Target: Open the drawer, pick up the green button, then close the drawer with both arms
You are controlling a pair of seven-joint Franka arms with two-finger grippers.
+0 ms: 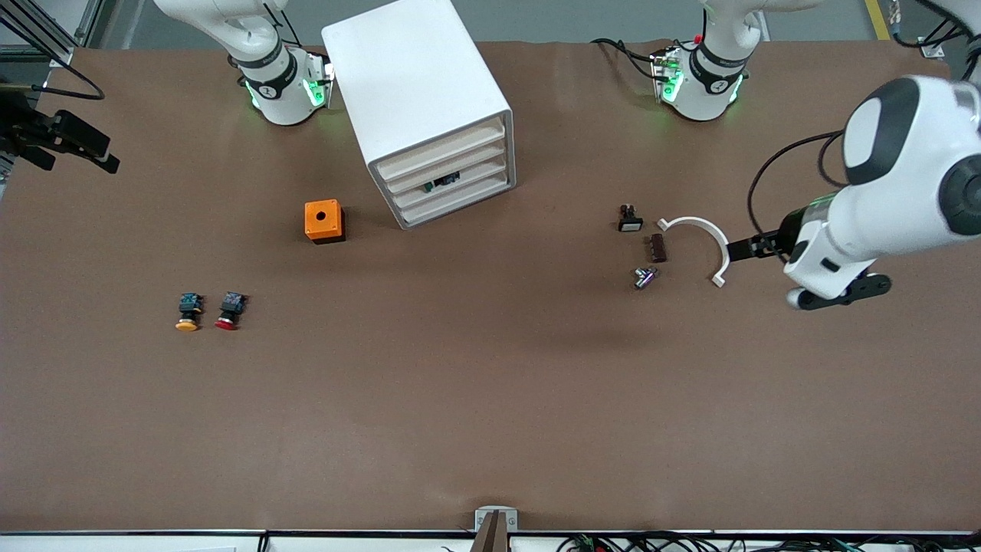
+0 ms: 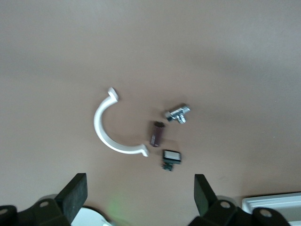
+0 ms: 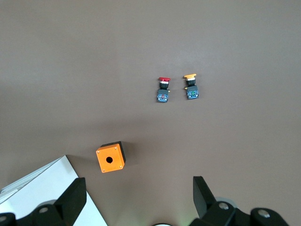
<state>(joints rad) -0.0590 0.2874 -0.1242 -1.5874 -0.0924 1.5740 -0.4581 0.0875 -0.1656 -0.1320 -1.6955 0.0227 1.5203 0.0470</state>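
Observation:
The white cabinet (image 1: pixel 418 100) stands between the arm bases, its three slat drawers shut. At the top edge of the third drawer (image 1: pixel 479 182) a small dark and green thing (image 1: pixel 443 182) shows; I cannot tell whether it is the button. My left gripper (image 1: pixel 747 248) hangs open and empty over the left arm's end of the table, beside a white C-shaped clamp (image 1: pixel 701 238). In the left wrist view the left gripper (image 2: pixel 138 193) is wide open. My right gripper (image 1: pixel 92 149) is up at the right arm's end, and it (image 3: pixel 136 197) is open and empty.
An orange box (image 1: pixel 323 221) with a hole lies beside the cabinet. A yellow-capped button (image 1: pixel 188 311) and a red-capped button (image 1: pixel 230 310) lie nearer the camera. By the clamp lie a black switch (image 1: pixel 630 219), a brown cylinder (image 1: pixel 657 248) and a metal piece (image 1: pixel 645 277).

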